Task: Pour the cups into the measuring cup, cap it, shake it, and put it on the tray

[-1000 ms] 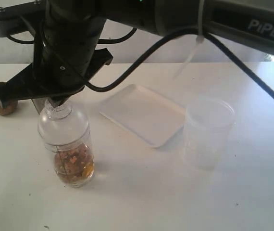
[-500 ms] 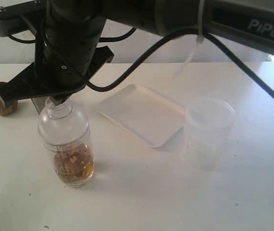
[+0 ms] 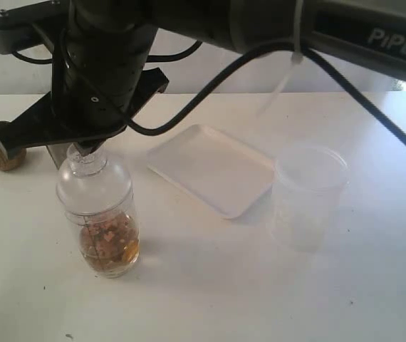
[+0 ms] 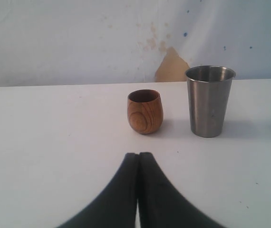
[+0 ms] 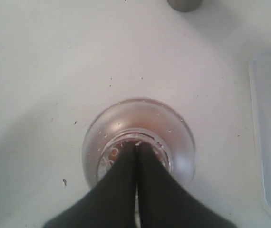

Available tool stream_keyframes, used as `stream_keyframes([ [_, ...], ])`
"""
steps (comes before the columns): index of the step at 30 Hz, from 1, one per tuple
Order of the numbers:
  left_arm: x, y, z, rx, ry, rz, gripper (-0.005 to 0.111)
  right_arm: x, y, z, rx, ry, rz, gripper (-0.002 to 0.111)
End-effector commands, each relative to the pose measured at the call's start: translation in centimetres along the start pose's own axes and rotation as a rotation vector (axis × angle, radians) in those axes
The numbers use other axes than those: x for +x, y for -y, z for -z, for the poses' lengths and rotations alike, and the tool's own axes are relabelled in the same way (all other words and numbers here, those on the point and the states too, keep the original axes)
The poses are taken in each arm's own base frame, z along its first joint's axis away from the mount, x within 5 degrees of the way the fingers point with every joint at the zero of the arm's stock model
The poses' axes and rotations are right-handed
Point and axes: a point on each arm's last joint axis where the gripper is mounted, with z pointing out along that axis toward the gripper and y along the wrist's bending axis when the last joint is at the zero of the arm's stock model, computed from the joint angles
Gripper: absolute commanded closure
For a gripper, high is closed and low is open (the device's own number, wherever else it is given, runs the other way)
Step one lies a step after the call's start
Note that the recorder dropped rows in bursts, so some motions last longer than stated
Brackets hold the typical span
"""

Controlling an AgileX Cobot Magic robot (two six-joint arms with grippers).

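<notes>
White surface point(image 3: 210, 285), lightly speckled, pale wall behind.

- Tray point(image 3: 210, 167): white, flat, bare, set at an angle mid-surface.
- Measuring cup point(image 3: 103, 214): clear, round-shouldered, narrow-necked. It stands upright to the left of the tray in the exterior view, near but apart, with brown and orange bits in its lower part.
- Frosted tub point(image 3: 308, 196): upright, just beside the tray's right corner.
- Wooden cup point(image 4: 145, 111): upright, far left of the tray, beyond the measuring cup.
- Steel tumbler point(image 4: 209, 100): upright beside the wooden cup, not touching it.
- Right gripper point(image 5: 136, 147): jaws pressed together, holding nothing, tips at the measuring cup's mouth. Contact cannot be told.
- Left gripper point(image 4: 139, 159): jaws closed, empty, pointing toward both cups.
</notes>
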Motion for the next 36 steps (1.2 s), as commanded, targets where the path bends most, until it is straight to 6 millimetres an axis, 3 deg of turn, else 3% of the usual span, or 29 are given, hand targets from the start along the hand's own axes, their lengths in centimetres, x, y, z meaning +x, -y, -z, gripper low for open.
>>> stream_keyframes([
  [1, 0.1, 0.0, 0.0, 0.004, -0.002, 0.013, 0.107, -0.2, 0.1, 1.5, 0.0, 0.04, 0.01, 0.108],
  [9, 0.1, 0.0, 0.0, 0.004, -0.002, 0.013, 0.107, -0.6, 0.0, 2.4, -0.008, 0.093, 0.009, 0.108],
  [19, 0.1, 0.0, 0.0, 0.004, -0.002, 0.013, 0.107, -0.1, -0.1, 0.1, -0.008, 0.019, 0.01, 0.108],
  [36, 0.1, 0.0, 0.0, 0.004, -0.002, 0.013, 0.107, 0.7, -0.1, -1.5, 0.002, -0.078, 0.009, 0.108],
])
